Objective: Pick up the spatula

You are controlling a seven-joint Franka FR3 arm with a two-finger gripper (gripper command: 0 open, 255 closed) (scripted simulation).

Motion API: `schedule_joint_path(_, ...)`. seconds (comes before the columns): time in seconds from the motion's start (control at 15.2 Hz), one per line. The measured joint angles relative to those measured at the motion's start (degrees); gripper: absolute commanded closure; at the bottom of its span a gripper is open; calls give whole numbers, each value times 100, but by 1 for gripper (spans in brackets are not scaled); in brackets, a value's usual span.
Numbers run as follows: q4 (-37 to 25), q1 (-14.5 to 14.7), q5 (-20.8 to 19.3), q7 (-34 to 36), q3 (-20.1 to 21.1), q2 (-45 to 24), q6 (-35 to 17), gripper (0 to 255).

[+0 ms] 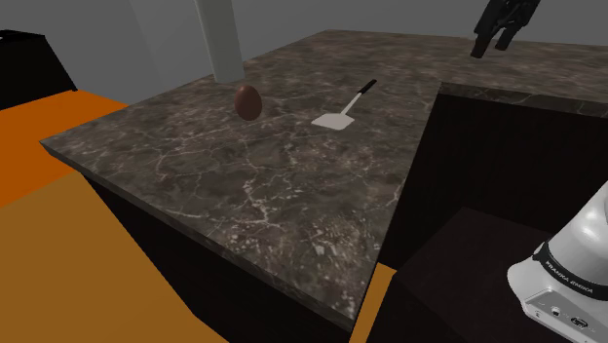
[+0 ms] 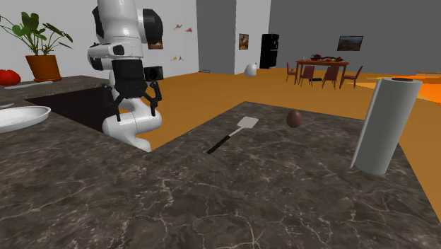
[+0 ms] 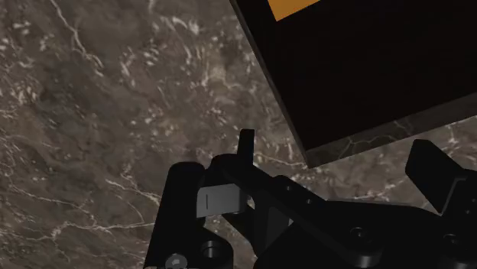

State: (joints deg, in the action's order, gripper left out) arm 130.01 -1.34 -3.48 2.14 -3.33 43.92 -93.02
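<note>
The spatula point(image 1: 346, 107) lies flat on the dark marble counter point(image 1: 244, 185), with its white blade toward the shoulder view's left and its thin black handle pointing away. In the second exterior view the spatula point(image 2: 233, 134) rests near the counter's inner edge. My gripper point(image 1: 491, 45) hangs in the air well off to the handle side, above the counter's far part. It is open, its fingers point(image 2: 150, 104) standing apart with nothing between them. In the wrist view the gripper point(image 3: 340, 157) looks down on bare marble and the counter's corner.
A brown egg-shaped object point(image 1: 248, 101) sits beside the spatula's blade. A tall paper towel roll point(image 2: 385, 126) stands farther along the counter. A white plate point(image 2: 21, 117) and a potted plant point(image 2: 39, 46) are to the left of the arm in the second exterior view. The counter wraps around a dark recess point(image 1: 468, 175).
</note>
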Motion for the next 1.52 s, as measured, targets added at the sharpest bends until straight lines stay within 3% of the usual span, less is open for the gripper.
schedule_joint_path(0.2, 51, -47, 116, 416, 226, 45, 21, 0)
schedule_joint_path(0.66, -169, -340, 756, 2861, 1458, -246, 55, 0)
schedule_joint_path(1.12, -1085, -808, 1130, 5469, 2751, -1312, -42, 0)
schedule_joint_path(1.52, -2262, -1295, 899, 7748, 3773, -2653, -59, 0)
